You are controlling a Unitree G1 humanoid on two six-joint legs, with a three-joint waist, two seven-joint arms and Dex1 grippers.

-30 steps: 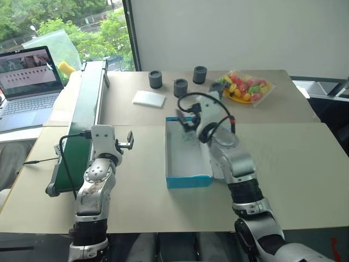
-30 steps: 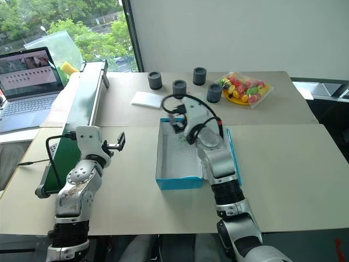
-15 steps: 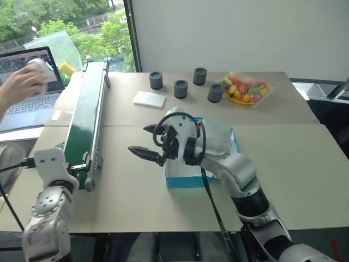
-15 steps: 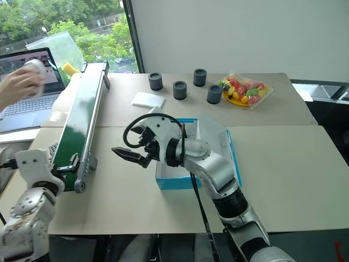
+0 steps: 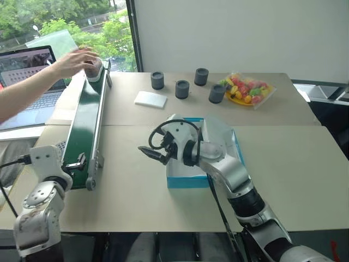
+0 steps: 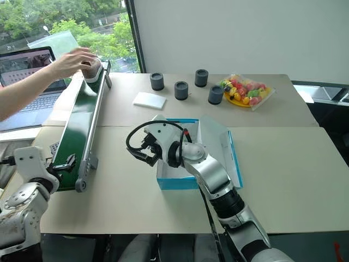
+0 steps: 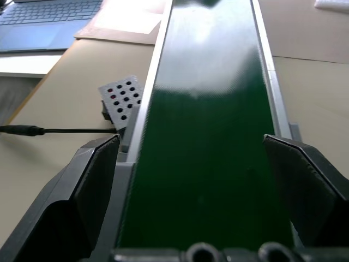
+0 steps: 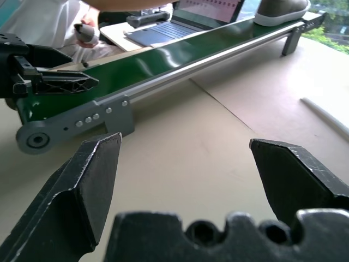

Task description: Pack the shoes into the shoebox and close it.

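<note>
On far end of conveyor (image 5: pixel 87 117), person's hand (image 5: pixel 76 57) sets shoe (image 5: pixel 94 66) – shoebox (image 5: pixel 188 180) empty, lid open; both grippers – left (image 5: pixel 82 161), right (image 5: pixel 147 152) – spread, holding nothing.

Matt card, glossy belt

The shoebox (image 5: pixel 188 181) is matt turquoise cardboard, white inside. The conveyor belt (image 7: pixel 207 142) is smooth glossy green between brushed metal rails. A shoe (image 8: pixel 281 10) at its far end looks grey cloth with a white rubbery sole. The table (image 5: pixel 283 164) is matt beige.

A beige tabletop (image 5: pixel 294 164) stands before a plain white wall (image 5: pixel 245 33); daylight and green trees fill the window (image 5: pixel 65 22) at left.
</note>
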